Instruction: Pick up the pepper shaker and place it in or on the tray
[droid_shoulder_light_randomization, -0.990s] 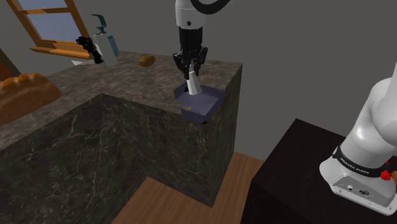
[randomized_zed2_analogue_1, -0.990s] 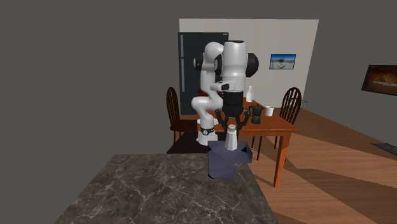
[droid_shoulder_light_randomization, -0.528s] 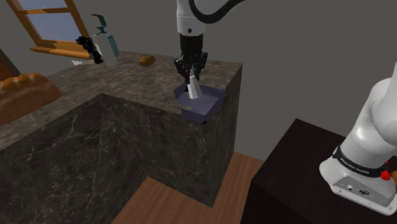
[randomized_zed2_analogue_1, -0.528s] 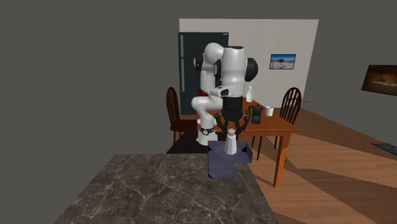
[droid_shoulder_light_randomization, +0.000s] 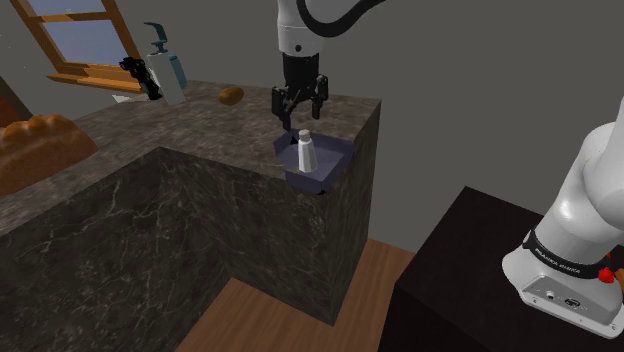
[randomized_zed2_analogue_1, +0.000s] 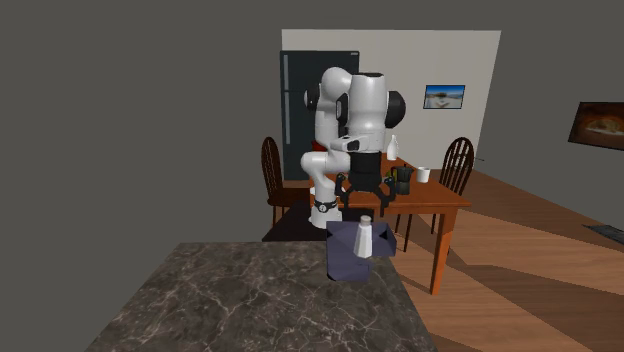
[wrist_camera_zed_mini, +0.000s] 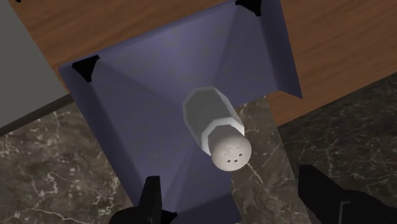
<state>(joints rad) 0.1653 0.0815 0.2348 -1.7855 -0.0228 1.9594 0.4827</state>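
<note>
The pepper shaker (droid_shoulder_light_randomization: 306, 152) is a pale, faceted bottle with a holed cap, and it stands inside the dark blue tray (droid_shoulder_light_randomization: 325, 172). The tray sits at the counter's corner and juts past the edge. My gripper (droid_shoulder_light_randomization: 300, 101) hangs right above the shaker, open, with its fingers apart and clear of the cap. The second exterior view has the gripper (randomized_zed2_analogue_1: 366, 192) above the shaker (randomized_zed2_analogue_1: 365, 237) in the tray (randomized_zed2_analogue_1: 347, 262). In the wrist view the shaker (wrist_camera_zed_mini: 216, 130) stands on the tray floor (wrist_camera_zed_mini: 146, 95), ahead of my gripper (wrist_camera_zed_mini: 232, 181), and the two black fingers (wrist_camera_zed_mini: 151, 198) touch nothing.
The dark marble counter (droid_shoulder_light_randomization: 150, 130) carries a bread loaf (droid_shoulder_light_randomization: 40, 140), a small bun (droid_shoulder_light_randomization: 231, 96) and a soap dispenser (droid_shoulder_light_randomization: 165, 70) below a window. The black stand (droid_shoulder_light_randomization: 470, 270) is at lower right. A wooden dining table (randomized_zed2_analogue_1: 435, 195), chairs and a fridge (randomized_zed2_analogue_1: 305, 100) lie beyond.
The fingers were shut on the shaker and lowering it into the tray; they have now opened. The shaker stands free in the tray.
</note>
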